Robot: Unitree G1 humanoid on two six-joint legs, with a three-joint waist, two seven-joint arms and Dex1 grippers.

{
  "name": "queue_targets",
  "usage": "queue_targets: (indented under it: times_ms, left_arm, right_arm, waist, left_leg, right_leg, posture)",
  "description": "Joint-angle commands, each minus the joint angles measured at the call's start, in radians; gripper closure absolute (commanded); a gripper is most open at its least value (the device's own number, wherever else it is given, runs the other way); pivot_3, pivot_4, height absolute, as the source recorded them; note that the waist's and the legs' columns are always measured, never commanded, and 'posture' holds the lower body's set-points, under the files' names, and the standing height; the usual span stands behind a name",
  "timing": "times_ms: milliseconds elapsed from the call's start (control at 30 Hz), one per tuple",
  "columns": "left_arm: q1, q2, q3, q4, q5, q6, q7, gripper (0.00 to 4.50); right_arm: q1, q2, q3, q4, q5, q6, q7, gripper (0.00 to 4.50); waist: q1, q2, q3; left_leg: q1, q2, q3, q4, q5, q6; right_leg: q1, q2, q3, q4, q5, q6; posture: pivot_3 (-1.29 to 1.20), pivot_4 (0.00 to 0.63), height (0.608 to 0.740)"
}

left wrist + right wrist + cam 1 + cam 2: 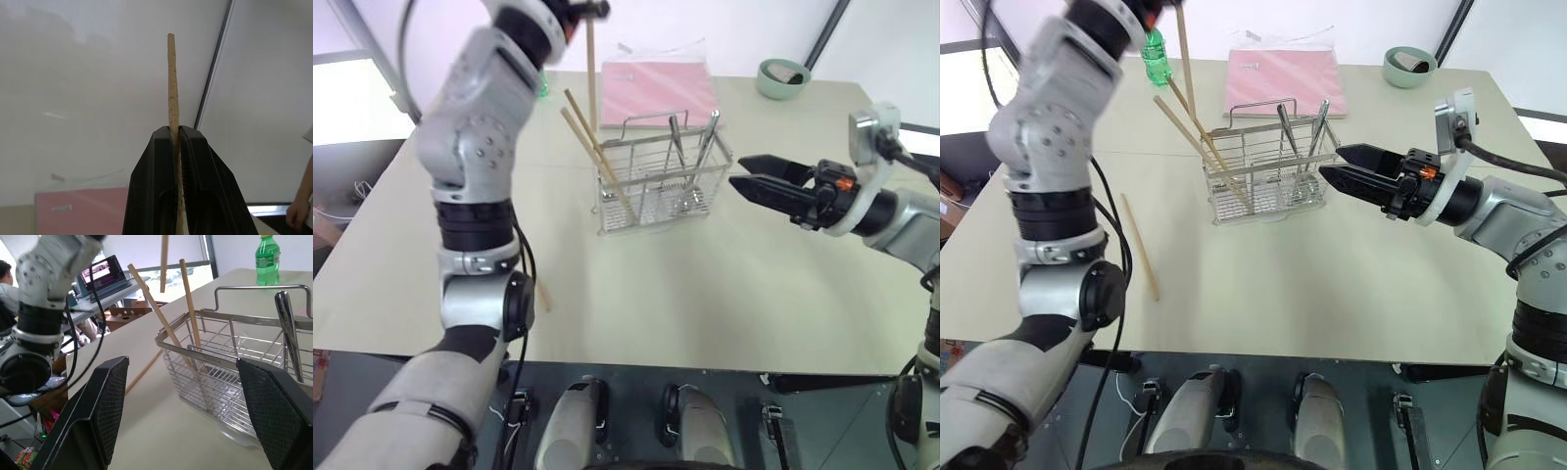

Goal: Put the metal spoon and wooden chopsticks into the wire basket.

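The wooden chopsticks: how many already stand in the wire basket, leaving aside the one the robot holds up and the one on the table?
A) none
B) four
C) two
C: two wooden chopsticks lean inside the wire basket, while the left tool pinches a third above it and a fourth lies on the table.

pink pad (1281, 80): flat on the table (1332, 294), far side;
green bowl (1409, 67): far right corner;
green bottle (1156, 57): upright, far left
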Motion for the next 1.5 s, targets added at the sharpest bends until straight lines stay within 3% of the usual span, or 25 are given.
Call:
queue_targets:
  times_ms: [33,467,500,567,733,933,1067,1167,1267,1367,1433,1500]
  left_arm:
    - [-0.014,-0.014,-0.013,-0.01,0.046,-0.085,-0.019,4.47]
    - [0.026,-0.063,-0.041,0.083,0.14,-0.209,-0.079,4.47]
    - [0.024,-0.065,-0.036,0.085,0.137,-0.206,-0.081,3.75]
    - [0.021,-0.065,-0.032,0.085,0.136,-0.204,-0.085,3.24]
    - [0.002,-0.056,-0.017,0.06,0.121,-0.178,-0.079,0.7]
    - [-0.05,0.005,0.036,-0.023,0.081,-0.087,-0.038,0.7]
    - [-0.123,0.137,0.097,-0.082,0.059,0.034,0.001,0.7]
    - [-0.147,0.281,0.124,-0.103,0.066,0.22,0.047,0.7]
    - [-0.131,0.354,0.168,-0.127,0.095,0.472,0.18,0.7]
    - [-0.075,0.341,0.215,-0.192,0.172,0.813,0.333,0.7]
    - [-0.044,0.253,0.295,-0.258,0.217,1.007,0.389,0.7]
    - [0.019,0.158,0.345,-0.292,0.23,1.086,0.441,0.7]
  right_arm:
    - [-0.007,0.002,-0.04,-0.022,0.019,-0.021,-0.007,0.9]
    - [0.001,0.006,-0.054,-0.026,0.041,-0.021,-0.043,0.9]
    - [0.001,0.006,-0.054,-0.026,0.042,-0.021,-0.044,0.9]
    - [0.002,0.005,-0.054,-0.025,0.042,-0.021,-0.045,0.9]
    - [-0.001,0.008,-0.051,-0.015,0.04,-0.024,-0.044,0.9]
    - [-0.014,0.016,-0.039,0.001,0.031,-0.033,-0.038,0.9]
    - [-0.02,0.018,-0.036,0.011,0.023,-0.038,-0.034,0.9]
    - [-0.016,0.01,-0.025,0.018,-0.001,-0.052,-0.011,0.9]
    - [-0.012,0.007,-0.016,0.029,-0.025,-0.066,0.015,0.9]
    - [-0.017,0.008,-0.003,0.044,-0.046,-0.08,0.035,0.9]
    - [-0.021,0.007,0.012,0.051,-0.062,-0.089,0.054,0.9]
    - [-0.022,0.003,0.032,0.05,-0.085,-0.099,0.079,0.9]
  waist:
    - [0.0,0.0,0.0]
    - [0.0,0.0,0.0]
    - [0.0,0.0,0.0]
    - [0.0,0.0,0.0]
    - [0.001,0.0,0.0]
    - [-0.001,0.0,0.0]
    - [-0.003,0.0,0.0]
    - [-0.005,0.001,0.0]
    - [-0.001,0.001,0.0]
    - [0.003,0.001,0.0]
    - [0.004,0.001,0.0]
    - [0.004,0.0,0.0]
  left_leg:
    - [0.0,0.0,0.0,0.0,0.0,0.0]
    - [0.0,0.0,0.0,0.0,-0.003,0.005]
    - [0.0,0.0,0.0,0.0,-0.003,0.005]
    - [0.0,0.0,0.0,0.0,-0.003,0.005]
    - [0.0,0.0,0.0,0.0,-0.003,0.005]
    - [0.0,0.0,0.0,0.0,-0.003,0.005]
    - [-0.001,0.0,0.0,0.0,-0.003,0.005]
    - [0.0,0.001,0.001,0.0,-0.003,0.005]
    - [0.002,0.001,0.001,-0.001,-0.003,0.005]
    - [0.003,0.0,-0.001,0.0,-0.003,0.005]
    - [0.003,-0.001,-0.001,0.0,-0.002,0.004]
    - [0.002,-0.001,-0.002,0.0,0.001,-0.001]
  right_leg:
    - [0.0,0.0,0.0,0.0,0.0,0.0]
    - [0.0,0.0,0.0,0.0,0.0,0.0]
    - [-0.001,0.0,0.0,0.0,0.0,0.0]
    - [-0.001,0.0,0.0,0.0,0.0,0.0]
    - [0.0,0.0,0.0,0.0,0.0,0.0]
    - [-0.001,0.0,0.0,0.0,0.0,0.0]
    - [-0.001,0.0,0.0,0.001,0.0,0.0]
    - [-0.001,0.0,0.0,0.001,0.0,0.0]
    - [0.0,0.001,0.001,0.001,0.0,0.0]
    - [0.002,0.001,0.001,0.001,0.0,0.0]
    - [0.003,0.001,0.001,0.001,0.0,0.001]
    - [0.002,0.001,0.001,0.001,0.0,0.001]
  posture:
    - [0.0,0.15,0.686]
    - [0.0,0.15,0.686]
    - [0.0,0.15,0.686]
    - [0.0,0.15,0.686]
    - [0.0,0.15,0.686]
    - [0.0,0.15,0.686]
    - [0.0,0.15,0.686]
    - [0.0,0.15,0.686]
    - [0.0,0.15,0.686]
    - [0.0,0.15,0.686]
    - [0.0,0.15,0.686]
    - [0.0,0.15,0.686]
